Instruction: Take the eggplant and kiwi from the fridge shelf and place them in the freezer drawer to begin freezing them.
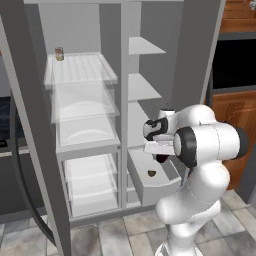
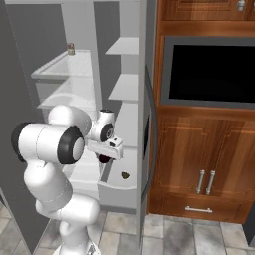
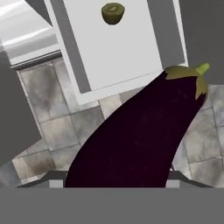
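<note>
My gripper (image 1: 160, 155) is shut on the eggplant (image 3: 140, 131), a long dark purple one with a green cap, which hangs just above the pulled-out freezer drawer (image 1: 150, 192). From the base views the eggplant (image 1: 162, 159) (image 2: 104, 159) shows as a dark lump under the hand. The kiwi (image 3: 113, 13) lies on the pale floor of the drawer (image 3: 118, 52), apart from the eggplant; it also shows as the small brown kiwi (image 1: 152, 173) (image 2: 125, 175). The translucent fridge shelf (image 1: 80, 70) is high on the left.
A small tan jar (image 1: 59, 54) stands at the back left of the fridge shelf. Narrow grey shelves (image 1: 142, 47) rise above the drawer. The open fridge door (image 1: 30, 150) stands at left, wooden cabinets and a dark oven (image 2: 209, 69) at right. Tiled floor lies below.
</note>
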Robot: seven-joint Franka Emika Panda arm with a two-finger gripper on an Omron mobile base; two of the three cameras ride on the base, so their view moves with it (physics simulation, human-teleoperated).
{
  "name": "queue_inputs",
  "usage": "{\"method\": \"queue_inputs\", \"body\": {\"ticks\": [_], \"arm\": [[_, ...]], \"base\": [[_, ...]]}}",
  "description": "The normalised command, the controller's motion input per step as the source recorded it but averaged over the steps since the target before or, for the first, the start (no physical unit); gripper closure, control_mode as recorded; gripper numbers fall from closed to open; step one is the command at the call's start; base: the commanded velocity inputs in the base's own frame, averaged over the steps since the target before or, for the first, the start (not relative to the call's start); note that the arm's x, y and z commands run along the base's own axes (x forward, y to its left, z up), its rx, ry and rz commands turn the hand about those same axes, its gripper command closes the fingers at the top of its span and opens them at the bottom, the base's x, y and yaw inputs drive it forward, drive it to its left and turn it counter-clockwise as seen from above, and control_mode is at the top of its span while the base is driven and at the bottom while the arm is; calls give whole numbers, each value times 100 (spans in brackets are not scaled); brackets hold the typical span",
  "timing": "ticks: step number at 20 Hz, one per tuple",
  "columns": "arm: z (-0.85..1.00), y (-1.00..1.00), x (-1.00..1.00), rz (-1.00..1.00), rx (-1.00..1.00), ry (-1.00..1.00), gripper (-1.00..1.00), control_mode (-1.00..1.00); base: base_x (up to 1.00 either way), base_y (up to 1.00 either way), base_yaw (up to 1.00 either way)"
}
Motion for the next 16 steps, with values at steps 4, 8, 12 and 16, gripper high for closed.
{"method": "queue_inputs", "body": {"ticks": [4, 8, 12, 16], "arm": [[-67, -19, 15, 0, 0, 0, 100, -100], [-61, -11, 33, 0, 0, 0, 100, -100], [-67, -10, 35, 0, 0, 0, 100, -100], [-46, -13, 46, 0, 0, 0, 100, -100]], "base": [[0, 0, 0], [0, 0, 0], [0, 0, 0], [0, 0, 0]]}}
